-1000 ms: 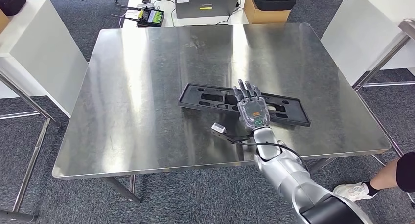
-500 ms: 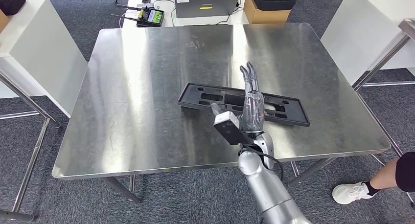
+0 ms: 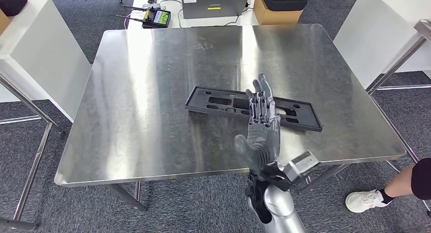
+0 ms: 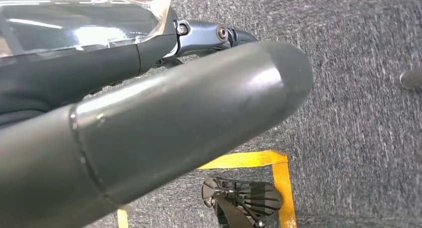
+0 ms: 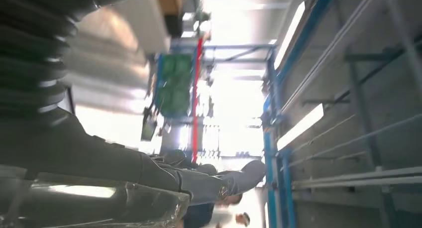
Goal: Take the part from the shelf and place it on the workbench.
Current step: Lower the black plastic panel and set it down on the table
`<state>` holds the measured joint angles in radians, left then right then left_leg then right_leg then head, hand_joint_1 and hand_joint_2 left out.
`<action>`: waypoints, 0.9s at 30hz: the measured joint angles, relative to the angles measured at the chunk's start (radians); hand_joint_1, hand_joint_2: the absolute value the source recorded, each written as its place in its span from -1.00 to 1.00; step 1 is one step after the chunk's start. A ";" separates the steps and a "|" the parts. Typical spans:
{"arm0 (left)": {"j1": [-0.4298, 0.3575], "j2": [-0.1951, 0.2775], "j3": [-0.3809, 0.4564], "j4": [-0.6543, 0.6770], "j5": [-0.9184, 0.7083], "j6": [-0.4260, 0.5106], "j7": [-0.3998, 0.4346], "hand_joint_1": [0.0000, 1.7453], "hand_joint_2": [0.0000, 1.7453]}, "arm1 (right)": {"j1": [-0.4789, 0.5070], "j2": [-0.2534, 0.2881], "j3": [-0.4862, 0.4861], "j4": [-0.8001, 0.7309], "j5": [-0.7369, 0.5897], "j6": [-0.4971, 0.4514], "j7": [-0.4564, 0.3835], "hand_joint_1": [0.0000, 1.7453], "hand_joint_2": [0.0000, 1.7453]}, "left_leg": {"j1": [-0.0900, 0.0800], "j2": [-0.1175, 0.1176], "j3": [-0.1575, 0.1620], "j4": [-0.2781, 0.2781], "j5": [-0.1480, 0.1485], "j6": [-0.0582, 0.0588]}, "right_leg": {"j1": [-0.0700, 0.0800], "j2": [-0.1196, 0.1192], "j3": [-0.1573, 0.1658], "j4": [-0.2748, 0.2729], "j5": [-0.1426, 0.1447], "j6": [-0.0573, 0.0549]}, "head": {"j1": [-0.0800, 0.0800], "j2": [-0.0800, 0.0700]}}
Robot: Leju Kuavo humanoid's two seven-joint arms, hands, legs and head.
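The part, a long flat black plastic panel with cut-outs, lies flat on the steel workbench, a little right of its middle. My right hand is raised above the bench's front edge, in front of the part. It is turned palm up with straight, spread fingers and holds nothing. Its fingertips overlap the part's middle in the head view. The right wrist view looks up past the right hand toward ceiling lights. In the left wrist view my left hand hangs over grey carpet, thumb extended, with nothing in it.
White tables flank the bench on both sides. Behind the bench, a table carries a laptop, a controller, a cardboard box and a black case. A person's shoe is on the floor at the lower right.
My right hand, earlier palm-down over the part, has lifted off, rotated palm up and pulled back toward the bench's front edge. The part has stayed where it was.
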<state>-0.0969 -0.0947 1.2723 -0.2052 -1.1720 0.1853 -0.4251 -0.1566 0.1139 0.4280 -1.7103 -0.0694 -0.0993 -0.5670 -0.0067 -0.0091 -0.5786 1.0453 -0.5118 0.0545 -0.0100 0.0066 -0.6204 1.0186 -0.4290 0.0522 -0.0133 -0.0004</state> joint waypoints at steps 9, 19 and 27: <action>0.000 -0.007 0.040 0.000 0.041 0.042 0.004 -1.00 -1.00 | 0.160 -0.053 0.036 -0.163 -0.142 0.164 -0.047 -1.00 -1.00 | -0.001 0.000 0.000 0.000 -0.001 -0.001 | 0.000 0.000 0.000 0.000 0.000 0.000 | 0.000 0.000; 0.001 -0.019 0.073 0.000 0.070 0.069 0.001 -1.00 -1.00 | 0.282 -0.061 -0.068 -0.237 -0.276 0.263 -0.047 -1.00 -1.00 | -0.003 0.000 0.001 0.000 -0.001 0.000 | -0.001 0.000 0.001 -0.002 0.000 0.001 | 0.000 0.000; 0.002 -0.024 0.084 0.000 0.082 0.075 -0.005 -1.00 -1.00 | 0.290 -0.023 -0.139 -0.234 -0.289 0.292 0.001 -1.00 -1.00 | -0.010 0.000 0.002 0.001 -0.002 0.003 | -0.010 0.000 0.002 -0.002 0.002 0.003 | 0.000 0.000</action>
<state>-0.0954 -0.1187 1.3563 -0.2052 -1.0900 0.2604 -0.4297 0.1337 0.0905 0.2893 -1.9444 -0.3587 0.1922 -0.5661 -0.0172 -0.0094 -0.5771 1.0462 -0.5139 0.0575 -0.0197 0.0067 -0.6189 1.0162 -0.4270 0.0556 -0.0134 -0.0004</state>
